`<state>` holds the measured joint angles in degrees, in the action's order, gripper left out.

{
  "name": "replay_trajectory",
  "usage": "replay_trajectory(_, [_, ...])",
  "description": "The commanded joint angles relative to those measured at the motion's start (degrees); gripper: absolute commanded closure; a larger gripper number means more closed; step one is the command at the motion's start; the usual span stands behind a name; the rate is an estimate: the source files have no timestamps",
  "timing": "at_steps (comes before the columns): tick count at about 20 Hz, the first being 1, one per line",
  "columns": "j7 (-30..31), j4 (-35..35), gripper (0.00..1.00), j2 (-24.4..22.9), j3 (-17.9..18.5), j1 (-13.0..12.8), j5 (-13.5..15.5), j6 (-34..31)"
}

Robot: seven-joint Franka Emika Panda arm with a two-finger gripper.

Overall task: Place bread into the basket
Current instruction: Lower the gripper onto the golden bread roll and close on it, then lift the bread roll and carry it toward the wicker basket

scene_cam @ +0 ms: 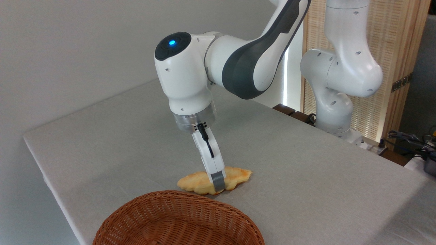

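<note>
Nearest the camera, the wicker basket (178, 221) sits at the table's front edge, cut off by the frame bottom. Just behind its rim, apart from it, the bread (197, 181) lies flat on the grey tablecloth (306, 163), long axis running left to right. Gripper (218, 182) is lowered onto the bread's middle, tilted; one grey fingertip (218, 181) covers the near side. The second finger is hidden, so whether the gripper clamps the bread cannot be told.

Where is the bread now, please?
The bread lies flat on the grey table, low in the camera view near its middle, just behind the basket, with the gripper down at it.
</note>
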<state>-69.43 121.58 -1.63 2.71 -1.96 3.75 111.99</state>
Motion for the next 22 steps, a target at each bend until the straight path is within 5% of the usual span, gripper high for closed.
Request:
replay_trajectory(1, [-0.7, -0.3, 0.58, -0.7, 0.3, -0.1, -0.5, -0.2])
replay_trajectory(8, [-0.4, -6.7, 0.56, -3.6, -0.2, -0.8, 2.1, -11.1])
replay_trajectory(12, [-0.4, -9.1, 0.54, -5.9, 0.4, -0.9, 4.9, -12.1])
replay_trajectory(19, [1.0, -12.7, 0.46, -5.8, 2.8, -0.1, 5.0, -3.6])
replay_trajectory(22, [2.6, -12.6, 0.3, -5.2, 4.2, -0.1, 5.0, 2.8])
